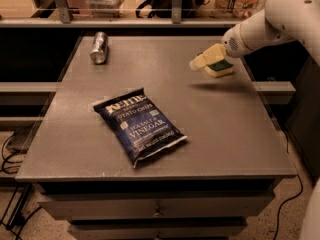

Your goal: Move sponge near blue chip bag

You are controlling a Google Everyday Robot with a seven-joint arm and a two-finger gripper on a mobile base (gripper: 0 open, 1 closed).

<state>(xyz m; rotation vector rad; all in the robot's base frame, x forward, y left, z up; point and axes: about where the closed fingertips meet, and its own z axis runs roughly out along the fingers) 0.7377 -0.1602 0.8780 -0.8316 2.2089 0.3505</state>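
Observation:
The blue chip bag (139, 125) lies flat on the grey table (225, 134), left of the middle, with white Kettle and Vinegar lettering. The sponge (220, 67), pale yellow with a dark green top, is at the table's far right, resting on the surface; my gripper's shadow falls on the table near it. My gripper (209, 60), with cream-yellow fingers (202, 60), comes in from the right on the white arm and is open at the sponge. The sponge is well apart from the bag, up and to its right.
A small silver can (99, 47) lies on its side at the table's far left. A rail and shelf run behind the table. Drawers sit under the front edge. Cables lie on the floor at left and right.

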